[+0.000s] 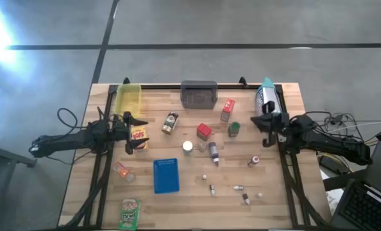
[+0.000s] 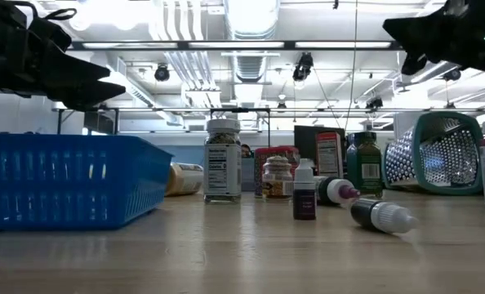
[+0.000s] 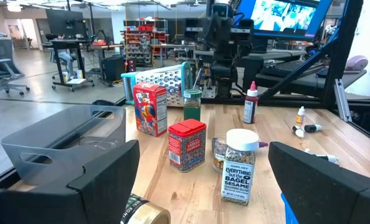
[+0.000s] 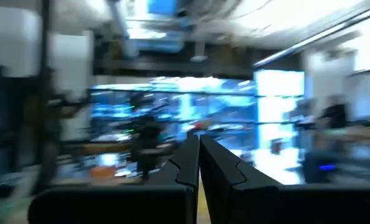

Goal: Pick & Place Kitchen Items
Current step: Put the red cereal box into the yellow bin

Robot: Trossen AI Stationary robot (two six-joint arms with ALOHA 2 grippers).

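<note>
A pale wooden table (image 1: 197, 192) sat on a grey concrete floor (image 1: 242, 25) crossed by dark seams, with glare burning in at one corner. Beyond it the room ran open and industrial: white ceiling ducts (image 2: 251, 20) and strip lights overhead. Further back stood desks (image 3: 66, 46), an office chair (image 3: 1, 71), red-stocked shelving (image 3: 144, 34) and a big blue-lit screen (image 3: 281, 12). A person (image 4: 331, 121) showed as a dark blur.
</note>
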